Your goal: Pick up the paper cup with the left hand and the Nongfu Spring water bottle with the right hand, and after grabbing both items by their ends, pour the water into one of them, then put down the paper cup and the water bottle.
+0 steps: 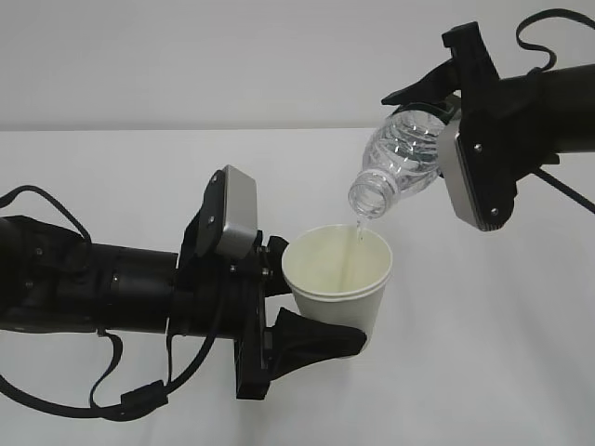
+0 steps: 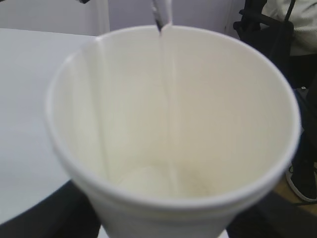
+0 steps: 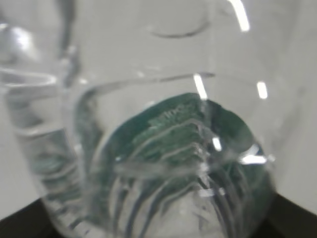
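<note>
The white paper cup [image 1: 337, 279] is held upright above the table, with my left gripper [image 1: 321, 297] shut on its lower part. One black finger [image 1: 316, 339] shows in front of it. My right gripper [image 1: 435, 121] is shut on the base end of the clear, capless Nongfu Spring water bottle [image 1: 398, 163], which tilts mouth-down to the left. A thin stream of water [image 1: 356, 232] runs from its mouth into the cup. In the left wrist view the cup [image 2: 173, 124] fills the frame and the water [image 2: 166, 74] slides down its inner wall. The right wrist view looks through the bottle [image 3: 163, 148] at its green label.
The white table [image 1: 139, 167] stretches below both arms to a pale wall behind. A black cable [image 1: 56, 400] loops under the left arm. Dark equipment [image 2: 262, 34] and a shoe [image 2: 302, 183] stand beyond the table's right edge.
</note>
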You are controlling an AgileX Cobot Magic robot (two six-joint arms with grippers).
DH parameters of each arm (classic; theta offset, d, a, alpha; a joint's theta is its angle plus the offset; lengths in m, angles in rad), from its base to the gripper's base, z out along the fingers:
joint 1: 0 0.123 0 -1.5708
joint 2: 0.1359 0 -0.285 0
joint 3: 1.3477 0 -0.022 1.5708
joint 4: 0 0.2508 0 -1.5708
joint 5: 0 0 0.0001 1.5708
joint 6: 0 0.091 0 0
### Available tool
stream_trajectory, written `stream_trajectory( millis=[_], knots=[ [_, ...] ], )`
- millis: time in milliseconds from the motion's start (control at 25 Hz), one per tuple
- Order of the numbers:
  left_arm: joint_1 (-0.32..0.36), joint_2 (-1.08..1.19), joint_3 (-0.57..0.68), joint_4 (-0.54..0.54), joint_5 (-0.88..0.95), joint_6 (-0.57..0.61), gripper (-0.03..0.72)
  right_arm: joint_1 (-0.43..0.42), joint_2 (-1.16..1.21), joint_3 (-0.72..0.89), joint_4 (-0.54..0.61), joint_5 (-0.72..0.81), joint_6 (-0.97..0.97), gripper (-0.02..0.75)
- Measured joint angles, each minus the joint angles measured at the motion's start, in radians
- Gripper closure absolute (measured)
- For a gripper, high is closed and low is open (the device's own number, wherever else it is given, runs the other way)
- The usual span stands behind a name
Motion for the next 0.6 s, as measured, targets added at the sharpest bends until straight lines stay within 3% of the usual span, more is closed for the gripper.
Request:
stream_trajectory(
  millis=[600],
  knots=[
    [0.000,0.000,0.000,-0.004,0.026,0.000,0.207,0.000,0.000,0.000,0.000,0.000,-0.006,0.246]
  ],
)
